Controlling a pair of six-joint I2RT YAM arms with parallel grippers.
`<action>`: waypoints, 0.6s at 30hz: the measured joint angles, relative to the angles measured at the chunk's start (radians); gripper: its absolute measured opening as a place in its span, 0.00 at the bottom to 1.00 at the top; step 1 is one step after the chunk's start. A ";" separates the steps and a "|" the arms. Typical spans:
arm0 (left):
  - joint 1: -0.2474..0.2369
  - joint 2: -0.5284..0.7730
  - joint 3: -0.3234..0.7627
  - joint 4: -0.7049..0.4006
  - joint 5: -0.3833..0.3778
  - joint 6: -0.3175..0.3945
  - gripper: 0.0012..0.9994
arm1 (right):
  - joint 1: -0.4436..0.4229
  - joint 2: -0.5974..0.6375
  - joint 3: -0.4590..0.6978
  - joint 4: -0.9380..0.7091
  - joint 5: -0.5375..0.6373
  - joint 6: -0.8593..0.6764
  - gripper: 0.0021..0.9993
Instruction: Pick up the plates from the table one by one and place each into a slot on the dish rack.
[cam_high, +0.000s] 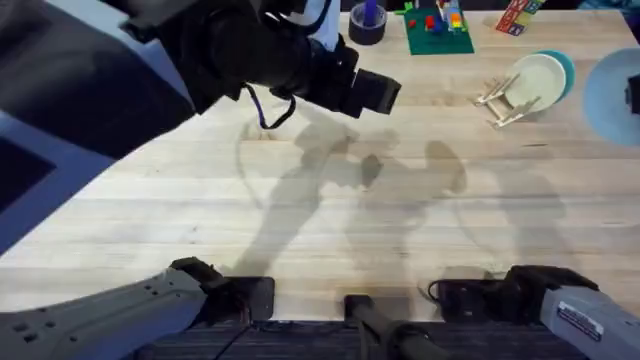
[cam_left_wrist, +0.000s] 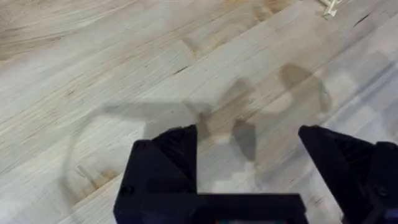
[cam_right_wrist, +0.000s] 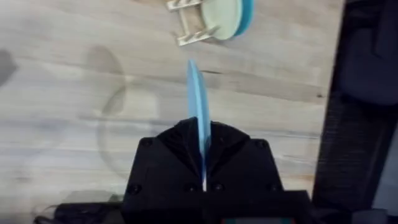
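Cam layout: one fixed overhead, two wrist cams.
Overhead looks down and forward over the table (cam_high: 330, 200), the left arm close under it. Left wrist cam faces bare planks at close range; right wrist cam points down toward the dish rack (cam_right_wrist: 193, 25), also in overhead (cam_high: 505, 100).

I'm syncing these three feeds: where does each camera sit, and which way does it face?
Overhead: above the arm bases, looking down and forward over the table; both bases show.
Left wrist: looks down at bare planks past the open left gripper.
Right wrist: looks along the right gripper clamping a light blue plate.
Shared: the dish rack, overhead and right wrist.
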 joint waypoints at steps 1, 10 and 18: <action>0.000 0.000 0.000 0.000 0.000 0.000 0.99 | 0.000 0.000 0.000 0.007 0.010 -0.008 0.03; 0.000 0.000 0.000 0.000 0.000 0.000 1.00 | 0.000 0.000 0.000 0.068 0.051 -0.094 0.03; 0.000 0.000 0.000 0.000 0.000 0.000 1.00 | 0.000 0.000 0.000 0.143 0.056 -0.154 0.03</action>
